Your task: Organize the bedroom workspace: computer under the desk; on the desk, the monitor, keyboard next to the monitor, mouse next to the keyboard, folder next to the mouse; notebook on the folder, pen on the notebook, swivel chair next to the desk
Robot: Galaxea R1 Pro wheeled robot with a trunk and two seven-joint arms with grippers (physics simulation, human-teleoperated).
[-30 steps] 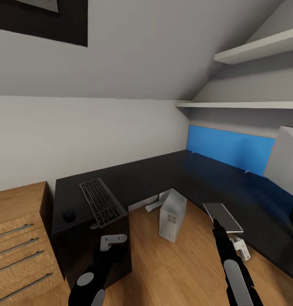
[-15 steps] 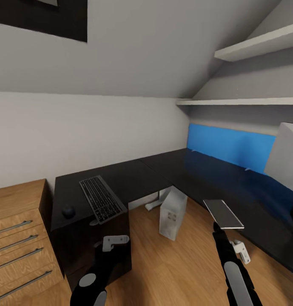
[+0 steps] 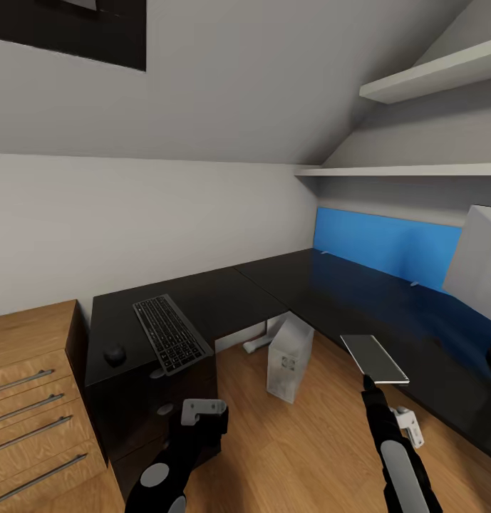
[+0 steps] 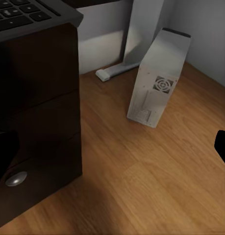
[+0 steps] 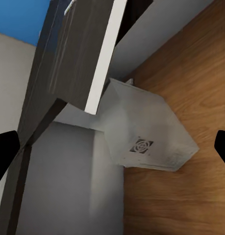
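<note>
Change: the left gripper (image 3: 202, 410) is sinking lower in the head view than half a second ago, while the notebook (image 3: 375, 358) is staying in its place at the desk's edge; the room itself is barely shifting.
Right gripper: its tip is meeting the notebook's near edge but it is open and empty, the notebook lying on the desk and jutting over its front edge.
Left gripper: carrying nothing that I can see; whether its fingers are spread or closed, I cannot tell.
Done so far: the keyboard (image 3: 169, 333) is lying on the desk with the mouse (image 3: 115, 355) just beside it, and the computer (image 3: 288, 360) is standing on the floor in the desk's inner corner, partly under the top.
Still waiting: the notebook is still lying on the desk's edge, so stacking it on a folder looks like the step in hand.
Judgement: the task is looking roughly midway.
</note>
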